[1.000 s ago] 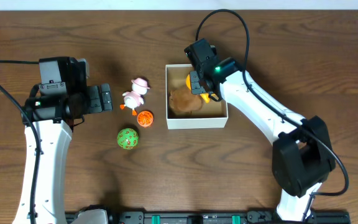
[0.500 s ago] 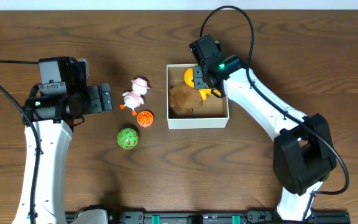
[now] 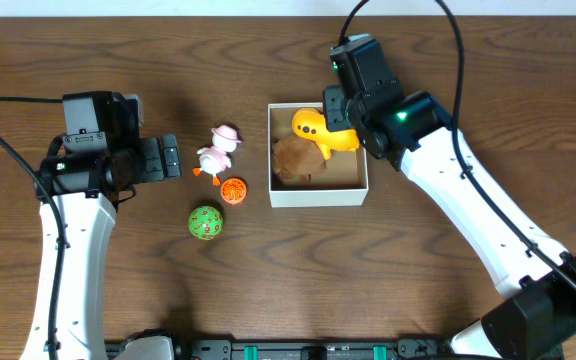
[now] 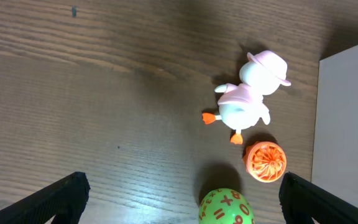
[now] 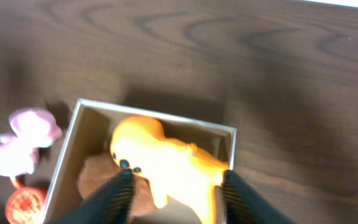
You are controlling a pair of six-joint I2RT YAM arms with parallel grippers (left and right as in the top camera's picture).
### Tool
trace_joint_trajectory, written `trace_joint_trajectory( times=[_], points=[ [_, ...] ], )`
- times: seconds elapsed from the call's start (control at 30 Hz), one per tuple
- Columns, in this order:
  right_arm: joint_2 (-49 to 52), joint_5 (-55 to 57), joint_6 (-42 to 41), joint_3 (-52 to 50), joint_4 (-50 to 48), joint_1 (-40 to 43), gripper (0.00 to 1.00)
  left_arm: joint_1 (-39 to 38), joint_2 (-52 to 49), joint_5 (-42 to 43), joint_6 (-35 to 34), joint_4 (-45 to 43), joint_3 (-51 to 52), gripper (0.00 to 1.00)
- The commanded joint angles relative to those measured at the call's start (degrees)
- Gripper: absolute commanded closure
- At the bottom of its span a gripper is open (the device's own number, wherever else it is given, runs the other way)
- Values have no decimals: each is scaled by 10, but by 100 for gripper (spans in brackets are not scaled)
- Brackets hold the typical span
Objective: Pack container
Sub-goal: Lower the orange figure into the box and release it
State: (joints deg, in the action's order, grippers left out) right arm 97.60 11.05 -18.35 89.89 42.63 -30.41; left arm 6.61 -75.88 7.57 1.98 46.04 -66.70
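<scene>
A dark, wood-grained tabletop (image 3: 268,300) carries the container (image 3: 318,194), a small square box with thin white walls and a plain brown cardboard floor, lying just right of centre. Inside it, a smooth, glossy orange toy animal (image 3: 318,127) lies against the far right corner, touching a rounded, fuzzy brown toy (image 3: 295,160) at the left side.

The right pincer (image 5: 174,190) hangs over the box with its fingers spread apart, gripping nothing. They show only as blurred dark shapes either side of the orange toy, whose lower body is cut off in the right wrist view.

Left of the box stand a hard pink-and-white duck (image 3: 216,152) in a hat, a ridged orange ball (image 3: 233,189) and a green ball (image 3: 205,223) with red numerals, half cropped in the left wrist view. The left pincer (image 3: 171,160) is wide open beside the duck, touching nothing.
</scene>
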Motion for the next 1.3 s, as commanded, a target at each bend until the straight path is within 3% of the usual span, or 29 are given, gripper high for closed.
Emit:
trace_joint_trajectory(
  times=[0.0, 0.07, 0.63, 0.83, 1.27],
  points=[
    [22, -17, 6, -1, 6, -4, 92, 2, -2, 4, 8, 0, -10, 2],
    [39, -16, 6, -2, 6, -7, 99, 2, -2, 4, 8, 0, -10, 2],
    [224, -9, -24, -2, -19, 5, 99, 2, -2, 4, 8, 0, -10, 2],
    [206, -7, -12, 2, -27, 8, 99, 2, -2, 4, 8, 0, -10, 2],
    [61, -14, 2, 2, -30, 2, 99, 2, -2, 4, 8, 0, -10, 2]
  ],
)
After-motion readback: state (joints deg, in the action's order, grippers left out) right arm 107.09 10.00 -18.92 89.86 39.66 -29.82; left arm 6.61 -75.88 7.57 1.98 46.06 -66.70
